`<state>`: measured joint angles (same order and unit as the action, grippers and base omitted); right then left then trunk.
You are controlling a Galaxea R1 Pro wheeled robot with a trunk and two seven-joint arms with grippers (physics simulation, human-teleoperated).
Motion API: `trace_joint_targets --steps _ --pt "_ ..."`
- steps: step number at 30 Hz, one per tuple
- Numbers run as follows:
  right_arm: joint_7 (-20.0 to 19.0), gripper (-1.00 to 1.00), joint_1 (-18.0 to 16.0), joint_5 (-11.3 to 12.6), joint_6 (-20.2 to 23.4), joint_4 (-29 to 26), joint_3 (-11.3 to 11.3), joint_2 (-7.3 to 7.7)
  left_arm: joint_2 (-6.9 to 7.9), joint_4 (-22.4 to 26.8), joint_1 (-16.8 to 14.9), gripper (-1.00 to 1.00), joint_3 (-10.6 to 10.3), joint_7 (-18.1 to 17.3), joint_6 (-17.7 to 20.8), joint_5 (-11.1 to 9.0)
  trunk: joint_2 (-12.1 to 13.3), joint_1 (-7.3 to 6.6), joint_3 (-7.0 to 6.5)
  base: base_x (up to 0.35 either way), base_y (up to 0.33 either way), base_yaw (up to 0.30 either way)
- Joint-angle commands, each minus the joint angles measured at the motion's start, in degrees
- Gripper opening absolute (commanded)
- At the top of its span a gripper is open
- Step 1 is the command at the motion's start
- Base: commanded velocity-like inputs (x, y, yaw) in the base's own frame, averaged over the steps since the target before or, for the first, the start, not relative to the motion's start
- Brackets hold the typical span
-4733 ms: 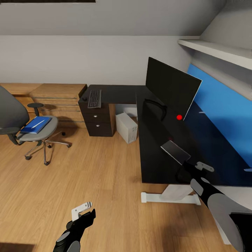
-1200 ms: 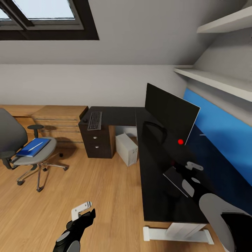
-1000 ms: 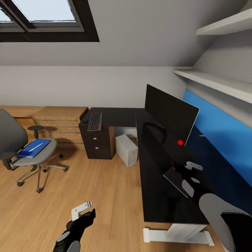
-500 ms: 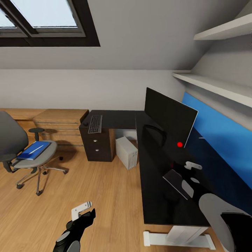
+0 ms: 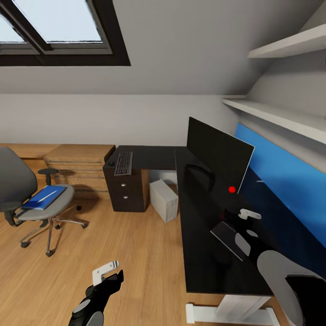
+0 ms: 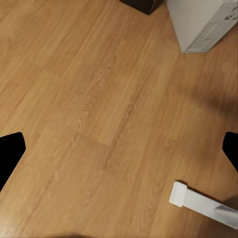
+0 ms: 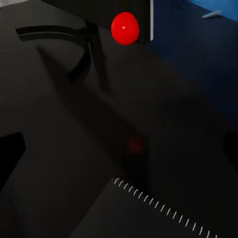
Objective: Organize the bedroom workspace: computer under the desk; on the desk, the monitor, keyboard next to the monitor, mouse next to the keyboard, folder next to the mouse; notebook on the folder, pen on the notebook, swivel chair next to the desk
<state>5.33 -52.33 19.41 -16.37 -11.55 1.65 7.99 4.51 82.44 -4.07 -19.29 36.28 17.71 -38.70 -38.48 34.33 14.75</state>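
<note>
The black L-shaped desk (image 5: 199, 253) carries the monitor (image 5: 219, 154), and on its far wing the keyboard (image 5: 123, 163) with the small dark mouse (image 5: 110, 162) beside it. A greyish notebook (image 5: 227, 238) lies flat on the near wing; its spiral edge (image 7: 163, 206) shows in the right wrist view. My right gripper (image 5: 240, 221) hovers open just over it, with nothing between the fingers. A thin pale stick, seemingly the pen (image 5: 260, 181), lies on the blue folder. The computer (image 5: 164, 200) stands under the desk. The folder (image 5: 44, 197) rests on the swivel chair (image 5: 27, 199). My left gripper (image 5: 110, 273) hangs open over the floor.
A light wooden chest (image 5: 79, 165) stands against the far wall left of the desk. White shelves (image 5: 276, 115) run above the blue back panel (image 5: 290, 181). A red dot (image 5: 232, 189) floats by the monitor. The desk's white foot (image 6: 198, 203) lies on the wooden floor (image 5: 136, 253).
The whole picture has slid downward as the camera rose, bringing a skylight into view. Both arms keep their places in the picture, and the right gripper now hovers closer over the notebook.
</note>
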Motion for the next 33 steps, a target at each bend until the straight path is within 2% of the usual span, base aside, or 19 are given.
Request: trace_joint_targets --steps 1,13,23,28,30,33 --pt "0.1 1.0 0.0 0.2 -0.2 0.0 0.2 0.01 0.06 0.1 -0.1 1.0 -0.1 0.5 0.1 -0.3 -0.1 0.02 -0.01 0.0 0.0 0.0" --pt "0.3 1.0 0.0 0.2 -0.2 0.0 0.1 -0.08 0.06 0.1 -0.1 1.0 -0.1 0.4 0.1 -0.3 -0.1 0.02 -0.8 0.02 0.0 0.0" --pt "0.2 1.0 0.0 0.3 -0.2 0.0 0.1 -0.32 0.11 0.1 -0.1 1.0 -0.2 0.4 0.1 -0.3 -0.1 0.02 -0.87 0.254 0.0 0.0" --pt "0.9 1.0 0.3 -1.3 0.7 1.0 0.9 -1.9 -1.51 0.2 -0.1 1.0 1.4 0.5 0.0 -0.3 -0.1 0.02 -0.87 0.0 0.0 0.0" --pt "0.7 1.0 0.3 -2.0 0.3 1.0 0.9 -1.91 -1.61 0.4 -0.1 1.0 1.0 0.5 0.0 -0.3 -0.1 0.02 -0.87 0.0 0.0 0.0" --pt "0.4 1.0 0.3 -1.3 -0.2 0.9 0.9 -1.86 -1.97 0.6 -0.1 1.0 0.5 0.6 0.0 -0.4 -0.1 0.02 -0.87 0.0 0.0 0.0"
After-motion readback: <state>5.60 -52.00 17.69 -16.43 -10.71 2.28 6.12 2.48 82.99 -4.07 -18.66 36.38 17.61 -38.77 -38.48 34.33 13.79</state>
